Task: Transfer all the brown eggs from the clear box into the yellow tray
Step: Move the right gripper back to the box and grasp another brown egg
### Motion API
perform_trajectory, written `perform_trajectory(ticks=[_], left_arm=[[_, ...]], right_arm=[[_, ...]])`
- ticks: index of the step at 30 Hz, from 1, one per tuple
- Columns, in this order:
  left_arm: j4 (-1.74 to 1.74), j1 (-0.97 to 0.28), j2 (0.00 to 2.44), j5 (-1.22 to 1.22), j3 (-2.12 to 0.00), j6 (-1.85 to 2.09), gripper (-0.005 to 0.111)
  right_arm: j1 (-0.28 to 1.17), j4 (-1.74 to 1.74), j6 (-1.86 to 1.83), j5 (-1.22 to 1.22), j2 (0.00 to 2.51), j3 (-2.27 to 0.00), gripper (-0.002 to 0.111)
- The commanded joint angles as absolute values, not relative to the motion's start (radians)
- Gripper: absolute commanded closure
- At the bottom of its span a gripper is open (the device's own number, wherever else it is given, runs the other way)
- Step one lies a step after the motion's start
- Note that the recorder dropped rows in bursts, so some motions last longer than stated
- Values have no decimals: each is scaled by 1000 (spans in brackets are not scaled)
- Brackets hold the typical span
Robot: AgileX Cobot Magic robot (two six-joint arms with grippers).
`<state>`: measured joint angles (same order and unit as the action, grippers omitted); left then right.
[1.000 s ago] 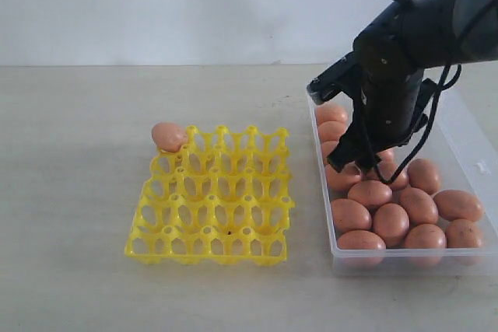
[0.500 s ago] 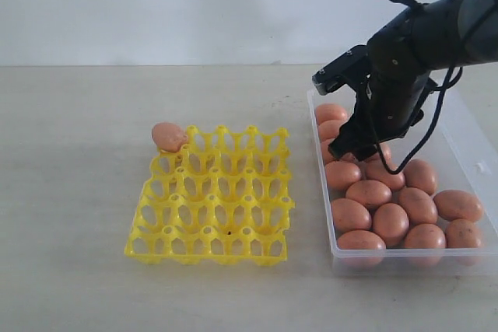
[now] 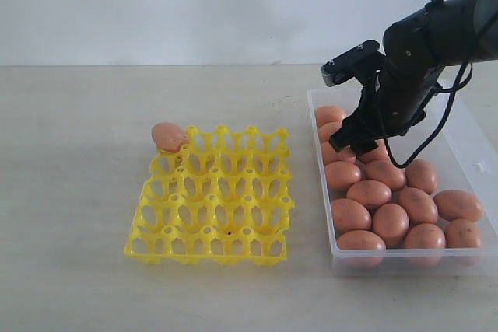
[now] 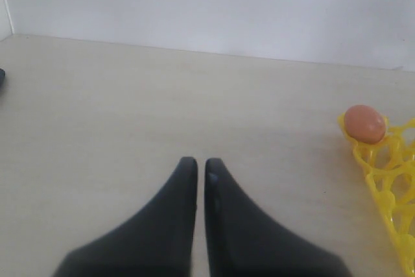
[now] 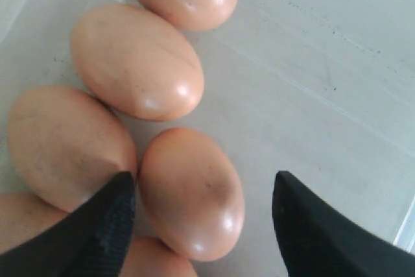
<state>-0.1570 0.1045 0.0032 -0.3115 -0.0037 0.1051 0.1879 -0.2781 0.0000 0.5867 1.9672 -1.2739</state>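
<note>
The brown eggs point(image 3: 391, 221) lie crowded in the clear box point(image 3: 455, 153) on the right of the table point(image 3: 93, 192). One of them point(image 5: 191, 192) sits directly below the gap of the right claw point(image 5: 202, 183), nearer one black finger point(image 5: 110, 218) than the other. In the right wrist view neither finger clearly touches it. The right claw point(image 3: 354, 145) is partly open and holds nothing. It hovers over the far left part of the box.

The right arm point(image 3: 424, 44) reaches in from the far right and bends downward, with the claw pointing down and slightly left. A black cable point(image 3: 436, 134) loops beside it.

The box's eggs fill its left side and near end, while its far right floor is bare. The yellow tray point(image 3: 214, 200) lies left of the box, a little apart, and a lone egg point(image 3: 168, 136) sits in its far left corner cup.

The left claw point(image 4: 200, 163) has its fingers pressed together on nothing, above bare table left of the tray.
</note>
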Motion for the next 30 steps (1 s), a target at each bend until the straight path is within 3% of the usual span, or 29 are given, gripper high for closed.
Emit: perform_trajectory(ticks=[1, 5, 23, 30], left_arm=[[-158, 107, 0, -307, 0, 109, 103], [-158, 107, 0, -307, 0, 109, 103], [-158, 107, 0, -303, 0, 109, 103], [-158, 107, 0, -303, 0, 109, 103]], right_arm=[[180, -268, -14, 569, 1966, -1278, 54], [180, -271, -14, 569, 1966, -1278, 64], [149, -264, -24, 551, 2034, -1278, 64], [149, -264, 26, 539, 2034, -1278, 94]])
